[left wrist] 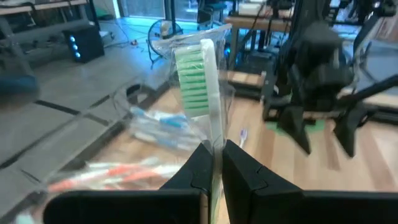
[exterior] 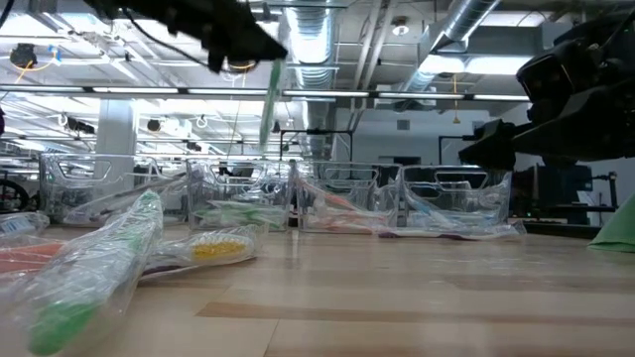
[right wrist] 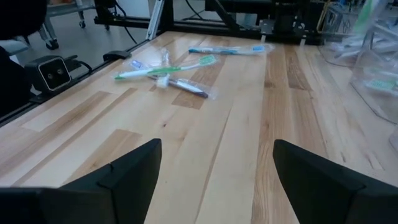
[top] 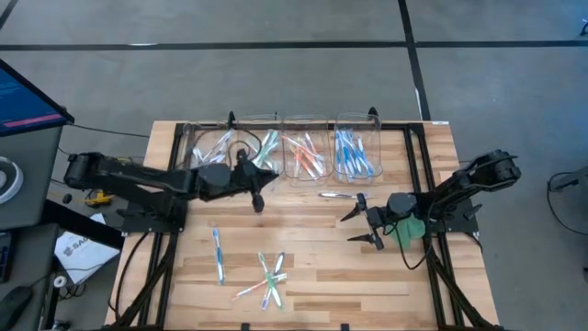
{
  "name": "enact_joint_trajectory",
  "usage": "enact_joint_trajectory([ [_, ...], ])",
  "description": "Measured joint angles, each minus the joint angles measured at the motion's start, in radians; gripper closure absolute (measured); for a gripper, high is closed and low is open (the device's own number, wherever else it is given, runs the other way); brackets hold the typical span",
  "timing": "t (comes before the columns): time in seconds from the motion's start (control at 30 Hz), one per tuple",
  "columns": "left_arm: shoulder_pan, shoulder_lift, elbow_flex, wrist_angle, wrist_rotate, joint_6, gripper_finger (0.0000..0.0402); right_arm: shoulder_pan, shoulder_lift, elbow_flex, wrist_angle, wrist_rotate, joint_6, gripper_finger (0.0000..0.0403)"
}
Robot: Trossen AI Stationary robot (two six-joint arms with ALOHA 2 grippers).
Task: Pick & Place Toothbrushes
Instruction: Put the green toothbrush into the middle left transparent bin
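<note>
My left gripper (top: 262, 188) hovers above the table's middle, just in front of the bins, shut on a green toothbrush (left wrist: 198, 68) in a clear wrapper. The same brush shows in the low view as a green stick (exterior: 270, 99) below the gripper (exterior: 253, 45). More wrapped toothbrushes lie flat on the wood: a blue one (top: 218, 253), a crossed pile (top: 266, 280) and a single one (top: 338, 195). My right gripper (top: 349, 228) waits open low over the table's right part, nothing between its fingers (right wrist: 134, 165). My left gripper pinches the green toothbrush's handle (left wrist: 215, 144), below the bristle head, between its two fingers, wrapper and all. The fingers come nearly level from the table's left and lie across the brush. The brush stands roughly upright, head above the fingers, lifted clear of the table.
Several clear bins (top: 308, 152) stand in a row along the far edge, holding toothbrushes sorted by colour: pale, green, orange, blue (top: 356, 152). A flat green piece (top: 411, 230) lies by the right arm. Bare wood lies between the bins and the loose pile.
</note>
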Motion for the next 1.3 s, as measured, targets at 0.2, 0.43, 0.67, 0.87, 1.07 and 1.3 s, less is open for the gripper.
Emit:
enact_joint_trajectory([
  [0.2, 0.003, -0.083, 0.15, -0.202, -0.031, 0.023, 0.0394, -0.024, 0.0, 0.0, -0.003, 0.0, 0.003, 0.01],
  [0.43, 0.097, -0.1, 0.276, -0.331, -0.095, 0.11, 0.0394, -0.036, 0.0, 0.0, -0.008, 0.0, 0.003, 0.01],
  [0.67, 0.298, -0.082, 0.291, -0.362, -0.03, 0.107, 0.0393, -0.036, 0.0, 0.0, -0.013, 0.0, 0.011, 0.01],
  [0.87, 0.474, -0.027, 0.29, -0.393, 0.122, 0.054, 0.0393, -0.036, 0.0, 0.0, -0.013, 0.0, 0.011, 0.01],
  [1.07, 0.596, 0.078, 0.29, -0.392, 0.263, 0.004, 0.0393, -0.036, 0.0, 0.0, -0.012, 0.0, 0.011, 0.01],
  [1.3, 0.631, 0.163, 0.29, -0.408, 0.293, -0.012, 0.0393, -0.036, 0.0, 0.0, -0.014, 0.0, 0.011, 0.01],
])
